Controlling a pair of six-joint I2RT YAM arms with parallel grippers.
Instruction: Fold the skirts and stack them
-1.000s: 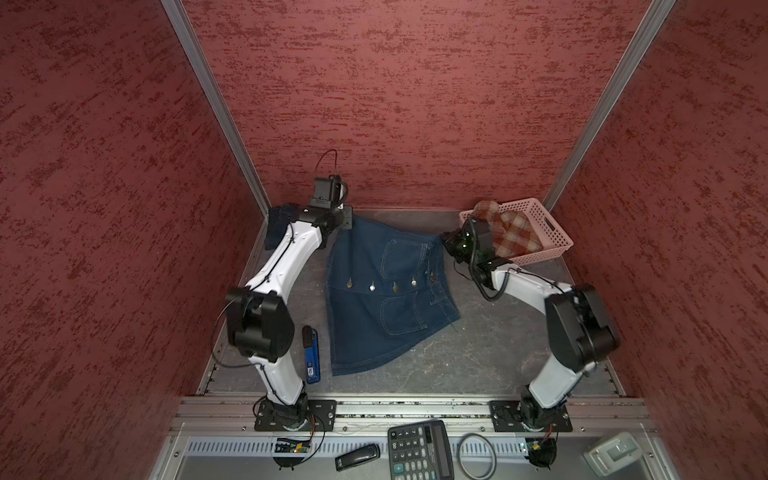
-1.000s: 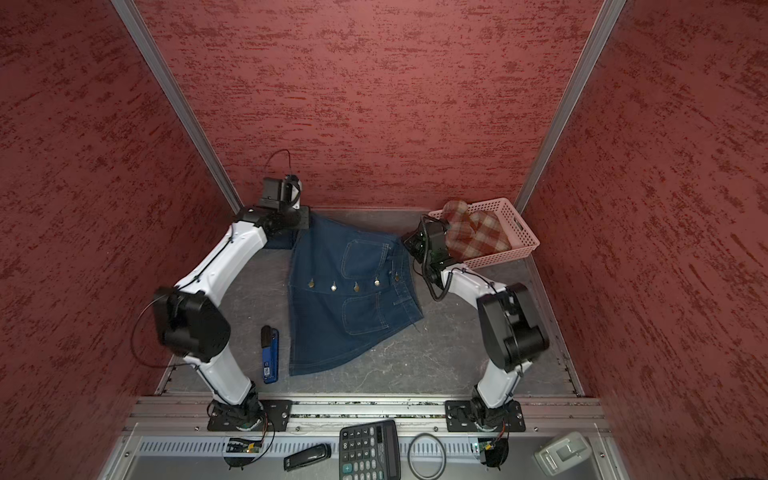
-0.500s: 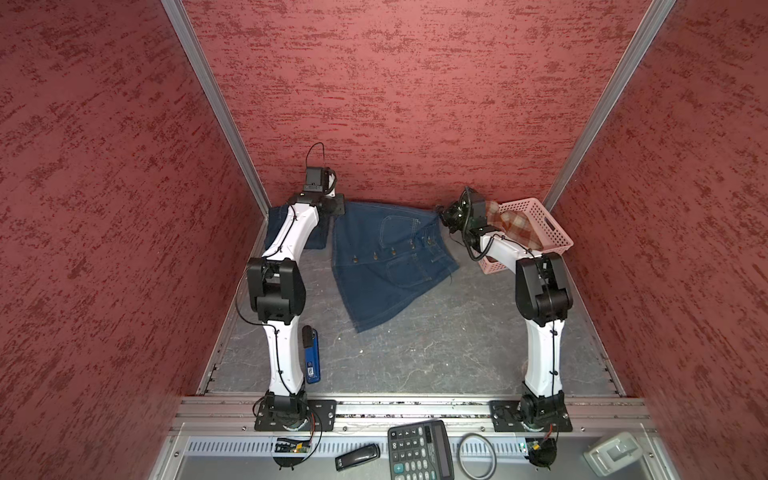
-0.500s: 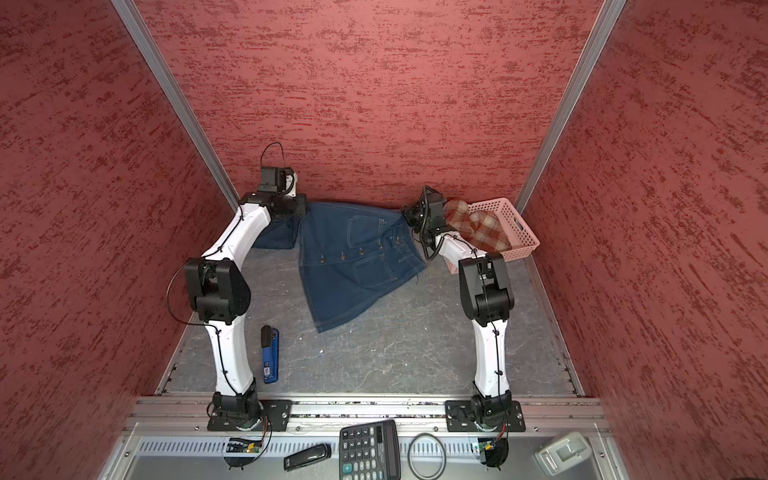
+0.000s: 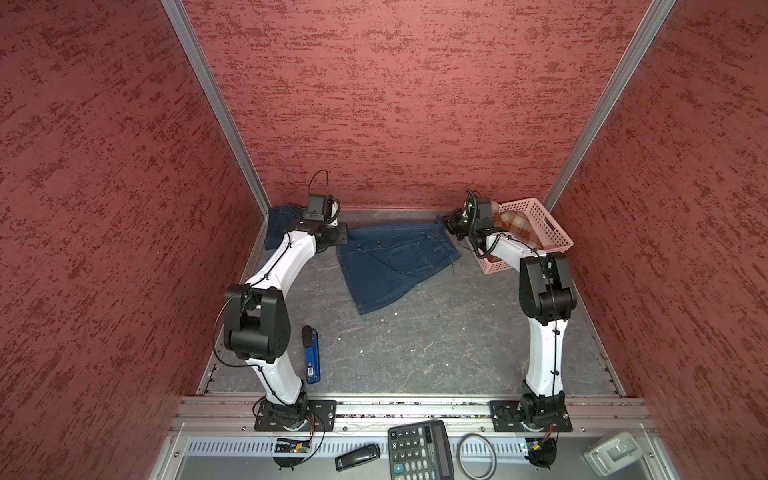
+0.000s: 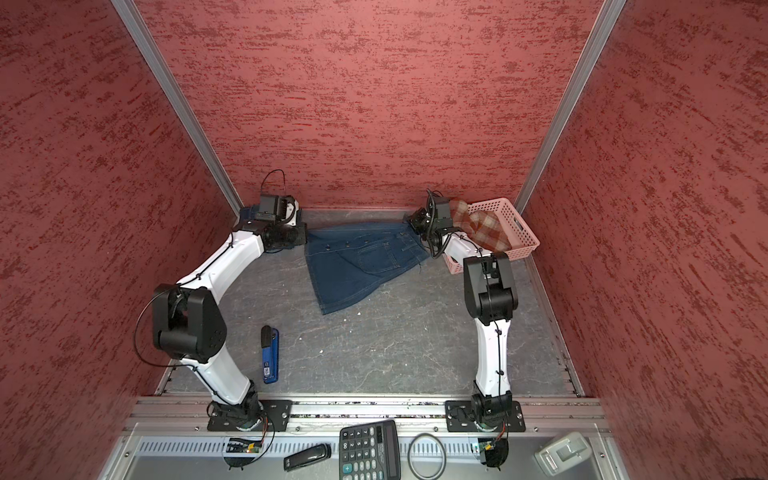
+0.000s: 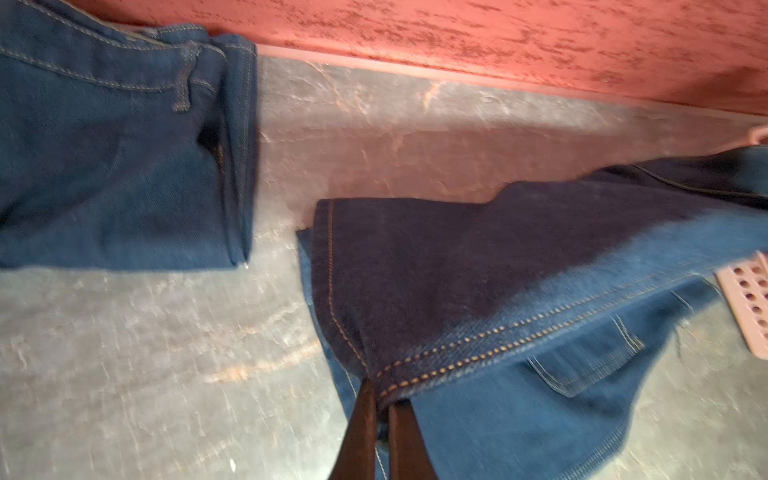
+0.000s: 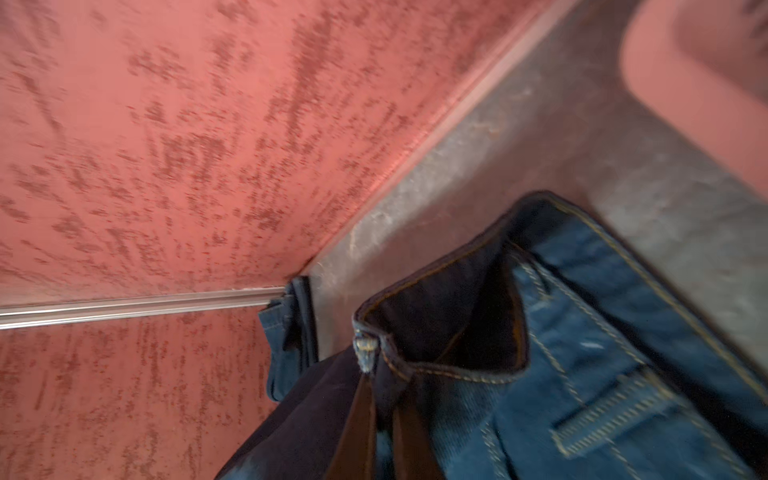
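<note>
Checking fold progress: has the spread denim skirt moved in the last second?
Yes. The denim skirt has been drawn toward the back wall: its near corner now lies farther from the blue stick than before.

Bare floor (image 5: 415,345) mid-front, basket (image 5: 557,237) blocks right rear, folded skirt (image 5: 276,228) left rear corner.

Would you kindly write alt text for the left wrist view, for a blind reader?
The left gripper pinches the stitched edge of a dark denim skirt above a grey table; a second denim skirt lies apart, by the red wall.
</note>
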